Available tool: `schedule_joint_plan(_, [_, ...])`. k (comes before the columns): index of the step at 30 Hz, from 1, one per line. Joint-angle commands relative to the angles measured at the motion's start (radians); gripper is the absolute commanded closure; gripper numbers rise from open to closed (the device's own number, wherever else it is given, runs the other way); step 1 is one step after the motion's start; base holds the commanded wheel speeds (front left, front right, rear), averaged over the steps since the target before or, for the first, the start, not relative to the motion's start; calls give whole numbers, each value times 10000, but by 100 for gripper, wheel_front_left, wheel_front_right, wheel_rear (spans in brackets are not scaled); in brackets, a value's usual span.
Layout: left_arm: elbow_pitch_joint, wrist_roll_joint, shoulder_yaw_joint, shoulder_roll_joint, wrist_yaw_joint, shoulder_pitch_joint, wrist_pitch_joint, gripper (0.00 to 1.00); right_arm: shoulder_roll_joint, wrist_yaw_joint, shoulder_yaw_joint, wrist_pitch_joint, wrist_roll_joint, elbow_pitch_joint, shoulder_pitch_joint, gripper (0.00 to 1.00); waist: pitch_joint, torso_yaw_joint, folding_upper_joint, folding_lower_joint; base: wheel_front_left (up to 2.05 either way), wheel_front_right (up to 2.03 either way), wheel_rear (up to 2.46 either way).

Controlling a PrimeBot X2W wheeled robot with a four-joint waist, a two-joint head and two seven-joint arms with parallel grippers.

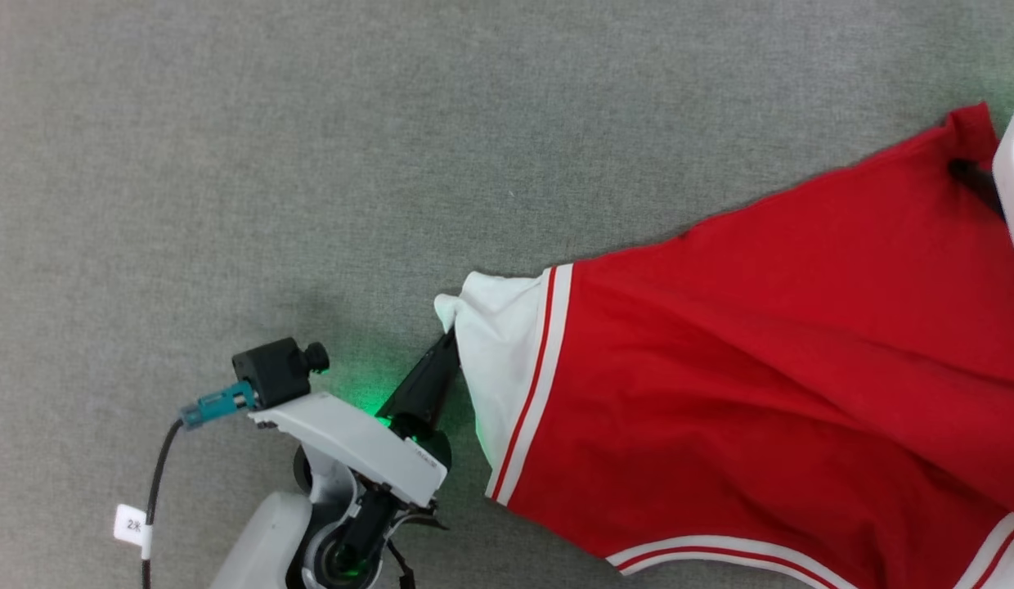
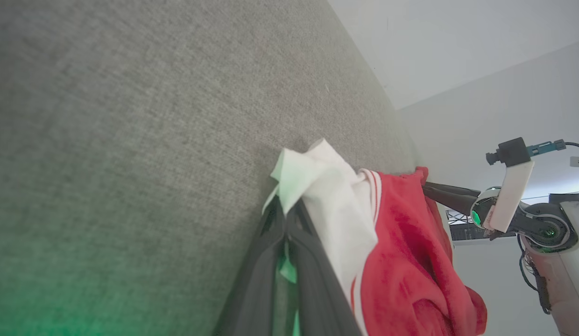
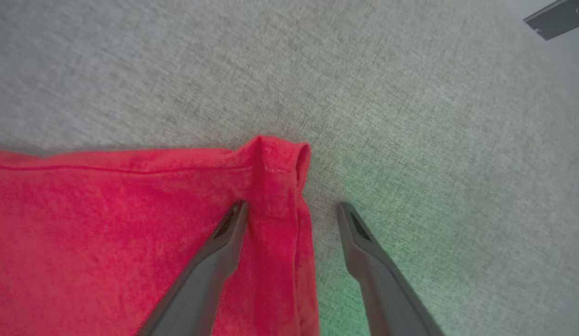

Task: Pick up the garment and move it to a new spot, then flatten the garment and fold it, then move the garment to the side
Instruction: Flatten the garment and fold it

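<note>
Pinching the tip of the white short sleeve (image 1: 495,343), the robot's left gripper (image 1: 451,342) has its two dark fingers clamped together on the cloth. The left wrist view shows a bit of white fabric poking out past the fingertips. The soft bright-red T-shirt (image 1: 760,352) lies stretched across the flat grey felt-like surface (image 1: 311,164). It runs from the middle of the head view out to the right edge, with diagonal wrinkles through the red body. Thin red-and-white stripe trim (image 1: 548,360) marks the sleeve seam, just right of the pinched bit. Over at the far red corner, the right gripper (image 3: 293,205) is spread wide. In its own wrist view one finger lies over the red fabric beside the rolled hem corner (image 3: 280,154) and the other is over bare grey surface. So the hem edge sits between them, not gripped. Green light tints the surface near both grippers. A small black camera with a teal plug (image 1: 278,372) sits on the left wrist.
</note>
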Motion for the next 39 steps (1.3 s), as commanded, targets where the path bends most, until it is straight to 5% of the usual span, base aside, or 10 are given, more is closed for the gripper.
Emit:
schedule_joint_plan(1, [575,-7,147,196,68,71,8,100,216,-9,578,166,122,477,681,0,99,61,0,0,0,0,0])
schedule_joint_plan(2, [577,-14,155,205,75,77,6,100,210,-9,696,106,179,545,674,7,120,58,0,0,0,0,0])
schedule_joint_plan(4, [594,-27,155,220,73,77,18,100,175,-9,975,75,373,691,648,53,153,47,0,0,0,0,0])
schedule_joint_plan(5, [599,-29,150,225,72,67,28,100,156,-9,1092,22,445,732,619,65,164,43,0,0,0,0,0])
schedule_joint_plan(6, [609,-27,149,228,74,59,32,100,141,-9,1182,-67,512,787,577,97,165,36,0,0,0,0,0])
schedule_joint_plan(7, [623,-22,137,223,80,46,37,100,139,-9,1265,-102,600,862,547,100,158,28,0,0,0,0,0])
schedule_joint_plan(16, [501,28,220,245,2,20,-138,100,335,-15,1204,-1706,870,1584,78,100,-363,-183,0,0,0,0,0])
schedule_joint_plan(24, [28,371,592,605,117,-1025,-303,100,669,-12,-164,-3627,1020,2645,-736,100,-1131,-469,0,0,0,0,0])
schedule_joint_plan(31, [770,554,1188,961,525,-3533,-8,100,1324,-13,-1466,-5488,365,4023,-1861,100,-1299,-849,0,0,0,0,0])
schedule_joint_plan(39, [3258,942,1470,1034,596,-7629,-16,100,2273,-15,-2782,-7246,-706,5818,-3748,100,-977,-1202,0,0,0,0,0])
